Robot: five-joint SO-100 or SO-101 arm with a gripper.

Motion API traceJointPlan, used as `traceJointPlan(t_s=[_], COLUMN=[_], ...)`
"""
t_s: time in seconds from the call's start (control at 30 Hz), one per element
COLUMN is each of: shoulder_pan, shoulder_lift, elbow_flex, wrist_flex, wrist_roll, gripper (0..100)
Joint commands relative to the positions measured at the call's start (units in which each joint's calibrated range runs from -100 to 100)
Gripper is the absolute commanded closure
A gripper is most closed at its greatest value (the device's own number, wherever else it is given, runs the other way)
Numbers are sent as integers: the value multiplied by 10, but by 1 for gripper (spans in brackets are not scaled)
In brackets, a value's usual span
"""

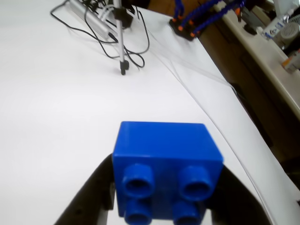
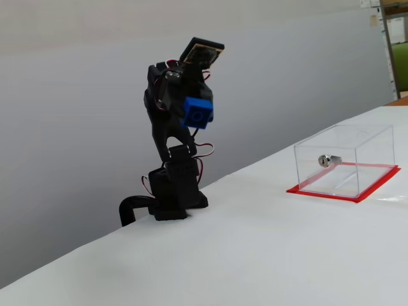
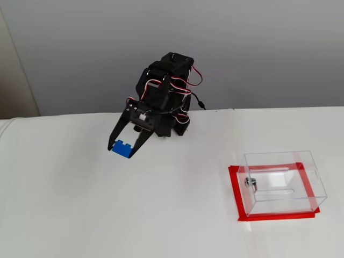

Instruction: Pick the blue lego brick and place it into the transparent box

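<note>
My gripper (image 1: 164,206) is shut on the blue lego brick (image 1: 164,159), studs facing the wrist camera, with a black finger on each side. In a fixed view the brick (image 2: 197,113) is held high above the table, near the folded black arm. In another fixed view the gripper (image 3: 124,146) holds the brick (image 3: 122,148) left of the arm's base. The transparent box (image 2: 344,159) stands well to the right on its red-edged base, with a silver lock on one wall. It also shows at the right in another fixed view (image 3: 282,183), apart from the gripper.
A white table (image 1: 56,103) carries all. In the wrist view a tripod leg (image 1: 122,51) with black cables stands at the far side, and a holder with blue flexible arms (image 1: 187,23) sits near the table's right edge. A grey wall lies behind the arm.
</note>
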Motion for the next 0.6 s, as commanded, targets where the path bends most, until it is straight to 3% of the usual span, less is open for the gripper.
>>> traceJointPlan(t_s=[0.0, 0.3, 0.57], shoulder_pan=[-84, -394, -594], shoulder_lift=[-9, -8, 45], elbow_flex=[-61, -56, -57], wrist_flex=[-2, -2, -3], wrist_roll=[-2, -2, -2], gripper=[91, 91, 91])
